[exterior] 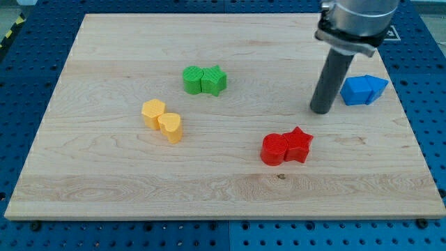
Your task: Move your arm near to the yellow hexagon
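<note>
The yellow hexagon [153, 111] sits left of the board's middle, touching a yellow heart-shaped block [171, 127] just to its lower right. My tip [320, 110] rests on the board at the view's right, far to the right of the yellow hexagon. It stands just left of the blue blocks [363, 89] and above the red blocks. The rod [333, 77] rises from it to the arm at the view's top right.
A green pair, a round-edged block [193, 79] and a star [214, 80], lies above centre. A red pair, a rounded block [274, 148] and a star [299, 144], lies below my tip. The wooden board [104, 195] lies on a blue perforated table.
</note>
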